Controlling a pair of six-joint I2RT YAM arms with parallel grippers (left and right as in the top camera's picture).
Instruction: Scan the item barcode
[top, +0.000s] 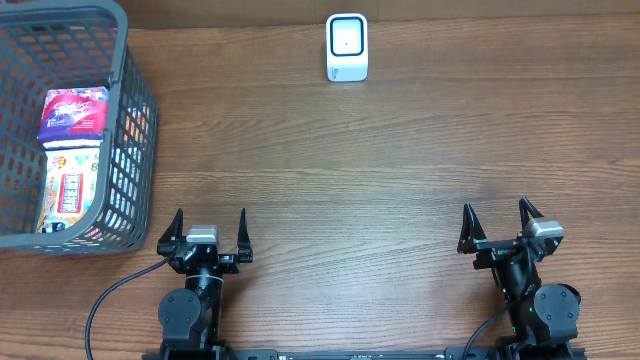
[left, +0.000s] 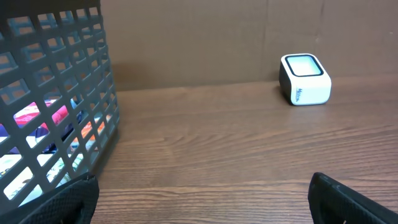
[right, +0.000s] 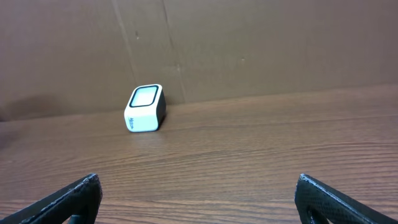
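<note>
**A:** What is listed at the far left?

**B:** A grey basket (top: 140, 140) is entered at the left edge of the table (top: 360, 180). Two items are contained in it: a purple packet (top: 73, 112) lies farther back and a white-and-orange packet (top: 66, 190) nearer the front. Both are well apart from either set of jaws.

**A:** And further along?

**B:** The left gripper (top: 210, 225) is recorded at the front edge, just right of the basket, with its jaws spread wide and nothing held. The white scanner (top: 347, 47) is set at the far edge, near centre. The right gripper (top: 495, 212) is logged at front right, likewise spread fully and empty, and farthest from the packets.
</note>
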